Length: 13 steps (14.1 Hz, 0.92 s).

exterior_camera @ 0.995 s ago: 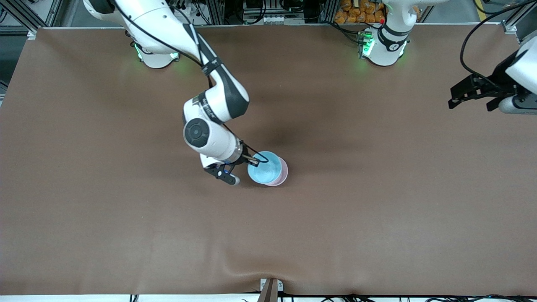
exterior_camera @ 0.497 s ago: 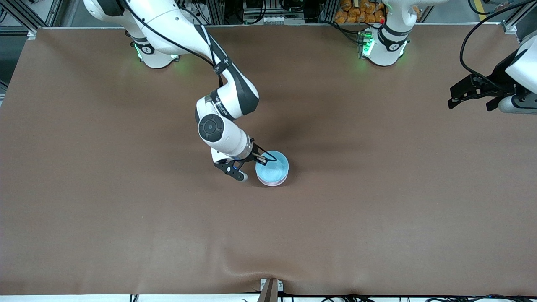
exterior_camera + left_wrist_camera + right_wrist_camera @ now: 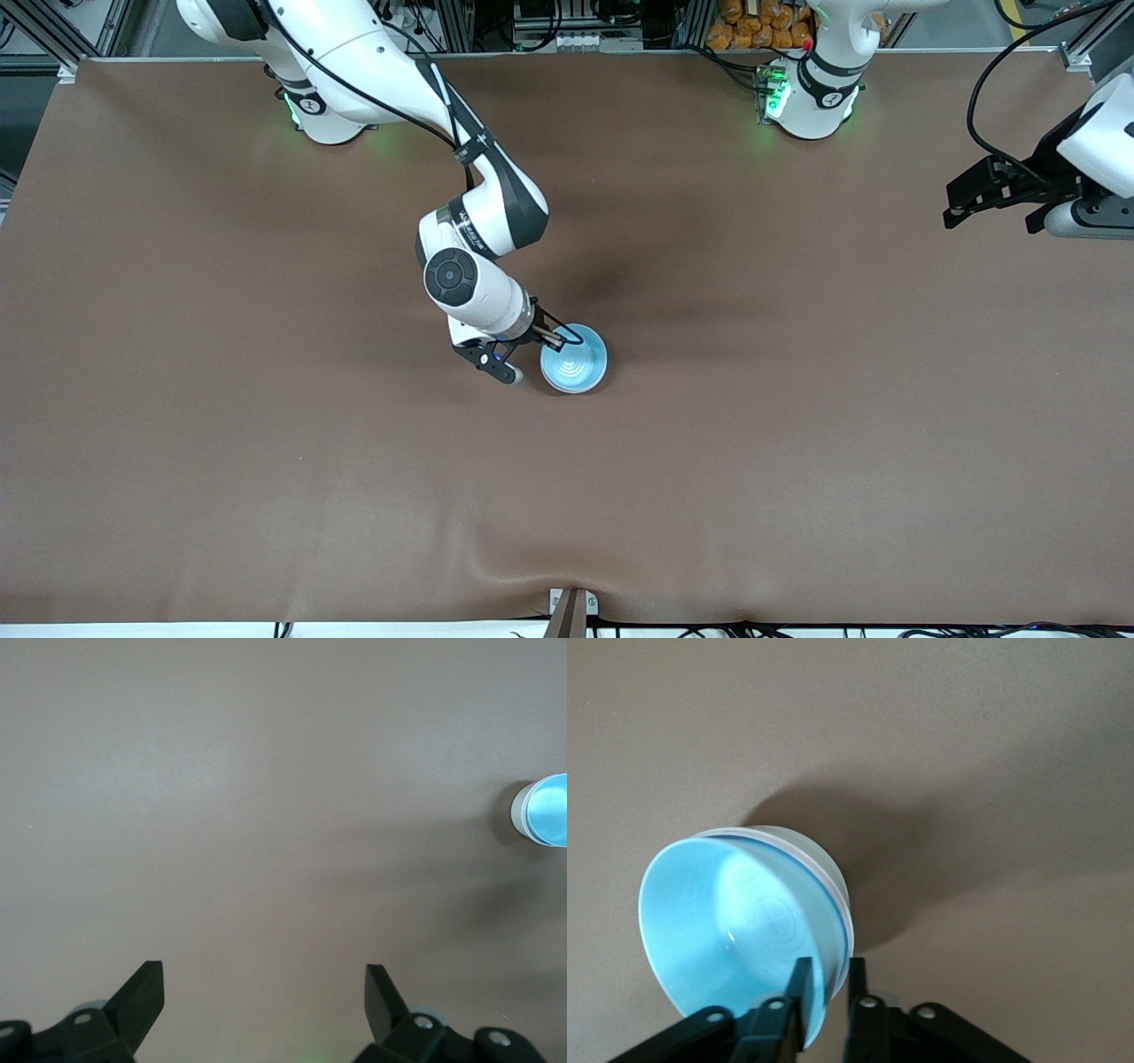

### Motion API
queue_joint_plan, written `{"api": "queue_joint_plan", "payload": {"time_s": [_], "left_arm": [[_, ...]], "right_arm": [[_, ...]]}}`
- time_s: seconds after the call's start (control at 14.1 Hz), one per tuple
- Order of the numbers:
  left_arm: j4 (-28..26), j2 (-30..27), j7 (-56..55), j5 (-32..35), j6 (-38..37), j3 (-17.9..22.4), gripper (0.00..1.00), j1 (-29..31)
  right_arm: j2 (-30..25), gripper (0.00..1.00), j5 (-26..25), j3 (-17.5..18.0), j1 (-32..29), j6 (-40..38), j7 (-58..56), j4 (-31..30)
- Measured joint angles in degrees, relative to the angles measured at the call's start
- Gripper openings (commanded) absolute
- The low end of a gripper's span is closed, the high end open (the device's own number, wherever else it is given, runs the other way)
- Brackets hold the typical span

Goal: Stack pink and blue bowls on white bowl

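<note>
Near the middle of the brown surface (image 3: 797,425) sits a stack of small round glossy bowls. On top is the blue bowl (image 3: 574,359), light sky blue, its inside showing faint rings and a soft sheen. The right wrist view shows it nested in paler bowls: thin rims and a pale outer wall wrap around the blue one. The colours of these lower bowls cannot be told apart. The stack casts a dark shadow on the surface.

The right arm comes from its base at the top of the front view, bends at the elbow and reaches down to the stack. The right claw (image 3: 551,336) is at the rim of the blue bowl, on the side toward the right arm's end of the surface. Its fingers (image 3: 799,997) are letting go of the rim, one inside the bowl and one outside, with the wall between them.

The left arm waits, raised, at its own end of the surface, well apart from the bowls. The left claw (image 3: 264,992) hangs over bare surface with its fingers spread wide and nothing between them. Its wrist view shows the stack small and distant.
</note>
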Motion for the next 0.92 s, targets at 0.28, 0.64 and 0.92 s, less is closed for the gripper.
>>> {"api": "queue_joint_plan", "payload": {"time_s": [0.28,0.64,0.92], "left_arm": [[0.00,0.00,0.00,0.01,0.00,-0.16,1.00,0.03],[-0.05,0.00,0.00,0.01,0.00,-0.15,1.00,0.08],[-0.08,0.00,0.00,0.01,-0.26,-0.16,1.00,0.09]], "right_arm": [[-2.52,1.00,-1.49,-2.71,-0.88,-4.82,-2.10,1.22],[-11.73,1.00,-11.19,-10.85,-2.93,-16.73,-17.52,-0.41],[-20.22,1.00,-12.54,-14.14,-7.69,-18.36,-34.82,-8.11]]}}
